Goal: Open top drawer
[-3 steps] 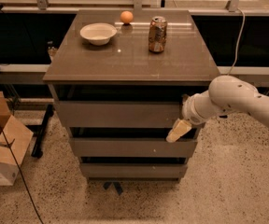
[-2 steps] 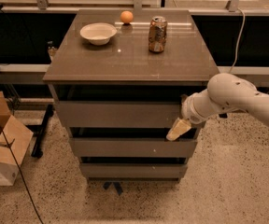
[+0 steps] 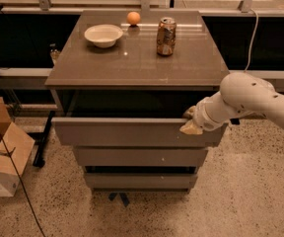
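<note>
The top drawer [image 3: 127,132] is the widest grey-brown front, just under the cabinet's tabletop [image 3: 142,63]. It stands pulled out towards me, with a dark gap behind its top edge. My gripper [image 3: 190,121] is at the drawer's right end, on the end of the white arm [image 3: 245,100] that reaches in from the right. One tan fingertip [image 3: 191,128] lies on the front face and the other sits behind the top edge, so the gripper straddles the panel's rim.
On the tabletop stand a white bowl [image 3: 103,35], an orange [image 3: 133,18] and a drink can [image 3: 166,36]. Below are the middle drawer [image 3: 137,157] and the bottom drawer [image 3: 142,180]. Cardboard boxes [image 3: 4,157] sit on the floor at the left.
The top drawer has slid out towards me and its front now sits lower and wider in view. My gripper is now at its top right edge and has come out with it.
</note>
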Robot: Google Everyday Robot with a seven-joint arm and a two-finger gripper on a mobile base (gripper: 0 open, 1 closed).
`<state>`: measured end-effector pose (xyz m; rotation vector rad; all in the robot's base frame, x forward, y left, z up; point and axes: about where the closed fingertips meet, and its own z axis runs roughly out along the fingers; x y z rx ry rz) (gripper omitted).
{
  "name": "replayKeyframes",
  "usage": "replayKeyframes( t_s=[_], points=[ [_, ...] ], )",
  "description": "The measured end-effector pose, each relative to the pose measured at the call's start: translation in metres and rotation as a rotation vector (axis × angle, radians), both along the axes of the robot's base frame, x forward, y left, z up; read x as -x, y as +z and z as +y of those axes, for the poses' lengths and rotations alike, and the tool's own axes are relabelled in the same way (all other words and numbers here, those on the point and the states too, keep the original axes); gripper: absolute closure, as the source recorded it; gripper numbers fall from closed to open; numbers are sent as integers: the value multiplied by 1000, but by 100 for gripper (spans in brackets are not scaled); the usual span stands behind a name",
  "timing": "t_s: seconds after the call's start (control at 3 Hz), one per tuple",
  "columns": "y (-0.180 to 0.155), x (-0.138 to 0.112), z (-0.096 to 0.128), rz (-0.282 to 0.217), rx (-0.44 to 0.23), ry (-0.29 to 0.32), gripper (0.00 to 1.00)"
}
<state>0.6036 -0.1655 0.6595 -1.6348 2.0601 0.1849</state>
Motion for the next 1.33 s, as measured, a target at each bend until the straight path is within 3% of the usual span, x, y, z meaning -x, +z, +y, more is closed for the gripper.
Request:
replayKeyframes(
  t_s=[0.33,0.67,1.33],
  points=[
    [6,0,0,0,0,0,92],
    [9,0,1,1,0,1,82],
    [6,2,6,18,13,39,35]
  ],
)
